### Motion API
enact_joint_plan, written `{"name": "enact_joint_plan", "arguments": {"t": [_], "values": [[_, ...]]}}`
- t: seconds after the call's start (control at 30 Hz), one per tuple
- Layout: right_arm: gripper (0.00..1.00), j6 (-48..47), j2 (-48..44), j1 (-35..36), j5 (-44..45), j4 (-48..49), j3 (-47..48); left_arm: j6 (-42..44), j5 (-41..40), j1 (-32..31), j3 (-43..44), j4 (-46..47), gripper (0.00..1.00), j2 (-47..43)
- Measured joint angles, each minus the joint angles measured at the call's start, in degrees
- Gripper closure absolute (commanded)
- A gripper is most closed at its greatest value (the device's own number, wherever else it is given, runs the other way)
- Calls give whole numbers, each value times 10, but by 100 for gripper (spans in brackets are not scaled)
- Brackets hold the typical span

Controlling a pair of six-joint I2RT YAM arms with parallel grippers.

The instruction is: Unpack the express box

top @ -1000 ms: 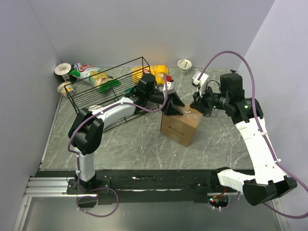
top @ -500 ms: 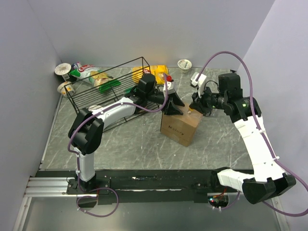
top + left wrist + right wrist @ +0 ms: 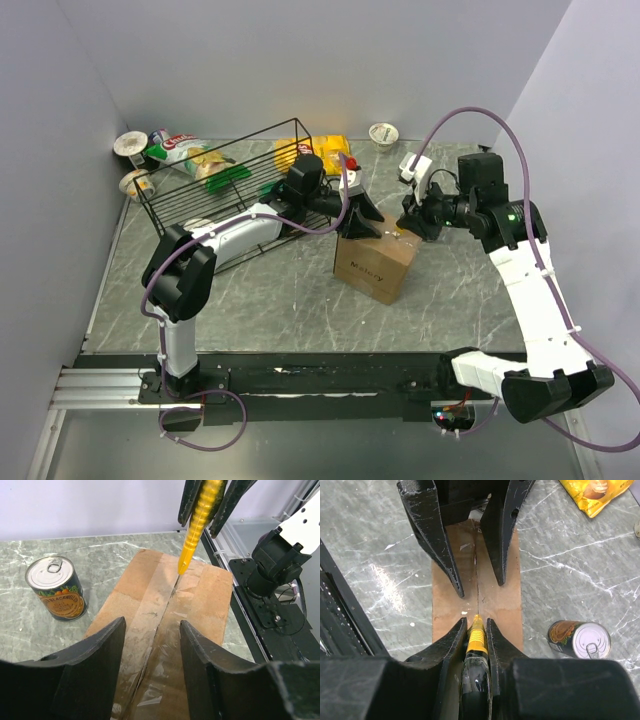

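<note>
The express box (image 3: 375,262) is a brown carton in the middle of the table, its taped top seam partly slit (image 3: 165,605). My left gripper (image 3: 362,222) is open at the box's left end. Its fingers (image 3: 100,645) stand either side of the seam, close over the top; contact cannot be told. My right gripper (image 3: 408,222) is shut on a yellow cutter (image 3: 477,637) at the right end. The cutter tip (image 3: 181,569) rests on the seam. The box also shows in the right wrist view (image 3: 500,600).
A black wire basket (image 3: 215,200) stands left of the box, under the left arm. Snack bags (image 3: 185,150) and a yellow bag (image 3: 325,150) lie behind it. Cups (image 3: 384,133) stand at the back. A tin can (image 3: 580,640) stands beside the box.
My right gripper with the cutter has shifted only slightly over the box's right end. The left arm and the box have stayed put.
</note>
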Motion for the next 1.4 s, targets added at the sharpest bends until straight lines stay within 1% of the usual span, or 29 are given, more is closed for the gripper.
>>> {"name": "enact_joint_plan", "arguments": {"t": [0.33,0.43,0.5,0.53,0.57,0.7,0.83,0.97,1.13,1.27,1.4], "values": [[100,-11,-5,-12,2,-17,2,0,-11,1,-1,4,54,0],[100,-16,-11,-25,-3,-22,0,1,-11,2,-2,4,54,0],[100,-25,-18,-45,-23,-25,-6,1,-11,2,-3,6,51,0],[100,-27,-21,-54,-28,-25,-9,0,-10,2,-3,7,45,0],[100,-31,-26,-65,-37,-26,-14,-3,-8,2,-3,7,42,-1],[100,-42,-32,-74,-52,-37,-17,-36,6,6,0,12,38,-3],[100,-54,-32,-77,-56,-47,-17,-80,5,9,21,11,35,0],[100,-60,-32,-77,-59,-54,-13,-117,6,-4,52,39,33,11],[100,-57,-31,-77,-61,-56,-11,-140,8,-33,51,75,32,23],[100,-53,-22,-77,-65,-62,-3,-130,4,-46,28,76,33,27],[100,-57,-12,-77,-69,-66,2,-95,-1,-47,13,79,34,27]]}}
